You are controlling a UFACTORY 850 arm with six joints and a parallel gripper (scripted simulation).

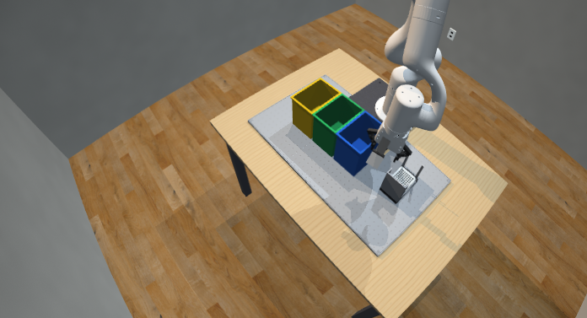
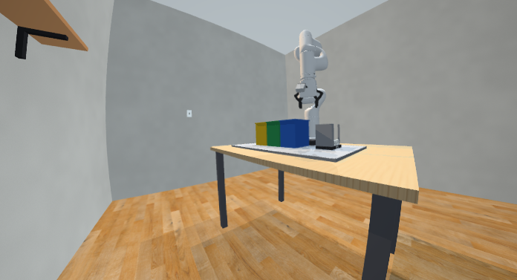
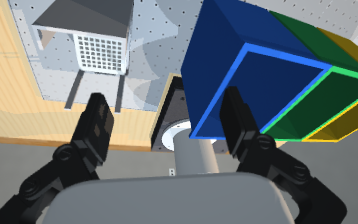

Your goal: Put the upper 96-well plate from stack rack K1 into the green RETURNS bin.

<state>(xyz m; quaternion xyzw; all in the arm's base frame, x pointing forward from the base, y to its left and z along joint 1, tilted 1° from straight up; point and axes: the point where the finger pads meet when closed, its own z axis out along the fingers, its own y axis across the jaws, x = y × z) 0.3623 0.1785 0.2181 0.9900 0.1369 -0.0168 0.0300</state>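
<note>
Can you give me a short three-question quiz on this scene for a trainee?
1. True or false: the gripper is holding a plate.
2. Which bin stands nearest the stack rack: A yellow bin, B green bin, C blue bin?
3. Fill in: the upper plate lies on the ____.

Key: 1 false, its fingers are wide open and empty. 2 C. 3 rack.

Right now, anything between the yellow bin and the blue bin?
Yes: the green bin stands between the yellow bin and the blue bin, walls touching in one row. The top view shows it best.
</note>
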